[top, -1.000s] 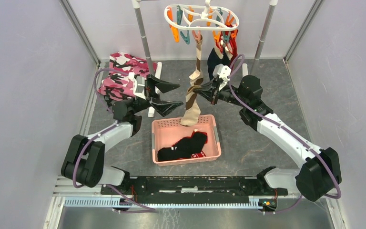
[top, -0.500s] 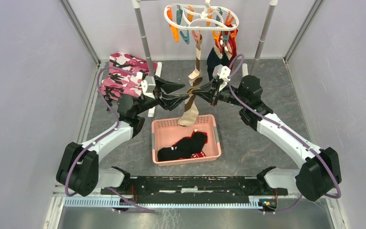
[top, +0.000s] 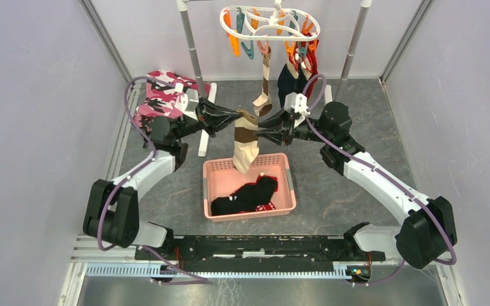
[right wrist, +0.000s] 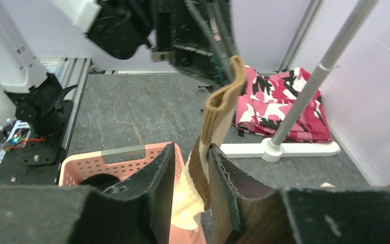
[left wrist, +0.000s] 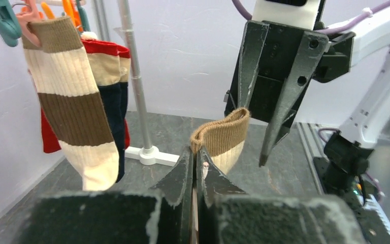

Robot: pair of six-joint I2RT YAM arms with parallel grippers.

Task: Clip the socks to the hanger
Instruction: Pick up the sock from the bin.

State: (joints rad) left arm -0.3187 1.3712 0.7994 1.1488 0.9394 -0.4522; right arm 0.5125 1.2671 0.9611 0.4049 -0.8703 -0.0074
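The limp, light striped sock (top: pixel 245 137) hangs over the pink basket (top: pixel 206 191), its ribbed cuff clamped in the left gripper (top: pixel 235 117); the right gripper (top: pixel 262 133) stands with jaws apart around it; the cuff looks the firmest hold.

**Both arms brought in nose to nose**

Both arms are stretched forward and angled inward. The left gripper (top: pixel 235 118) is clamped tight on the striped sock (top: pixel 245 145) from its left. The right gripper (top: pixel 261 134) is held at the sock's right, jaws parted around the cuff.
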